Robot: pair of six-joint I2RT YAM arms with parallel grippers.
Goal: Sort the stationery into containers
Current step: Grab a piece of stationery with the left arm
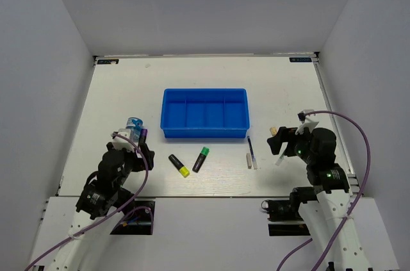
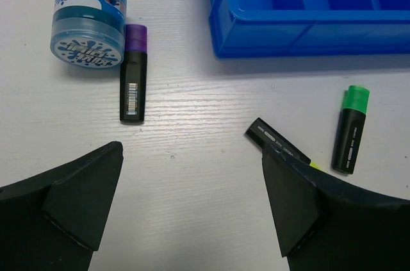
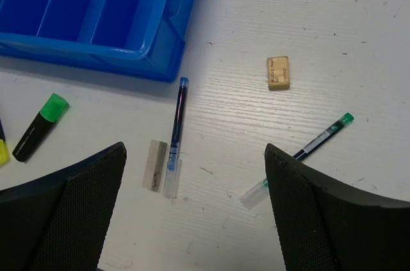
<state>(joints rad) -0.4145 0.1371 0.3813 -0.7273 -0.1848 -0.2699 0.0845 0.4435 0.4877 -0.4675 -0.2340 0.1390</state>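
nothing looks sorted yet: all four compartments of the blue tray (image 1: 205,132) show bare in the top view, and every piece lies out on the tabletop (image 1: 115,91), so the whole job is left

the left gripper (image 2: 191,175) hangs low with its jaws spread wide and nothing between them. ahead of it the blue-white bottle (image 2: 88,18) sits just beside the purple-capped highlighter (image 2: 133,75), perhaps touching. the green-capped highlighter (image 2: 351,130) and yellow-capped highlighter (image 1: 178,164) lie near the tray's front wall

the right gripper (image 3: 195,156) is likewise released and empty. it hangs to the right of the thin blue pen (image 3: 177,123) with the short white stick (image 3: 154,164) alongside it, the beige eraser (image 3: 278,72) apart, and a green-tipped pen (image 3: 323,135) near it

hard to make out: the yellow cap is mostly behind a finger in the left wrist view, and the green-tipped pen's clear end runs right up to a finger. both wrist views cut the tray off, and from above the arms partly cover the bottle and the green-tipped pen
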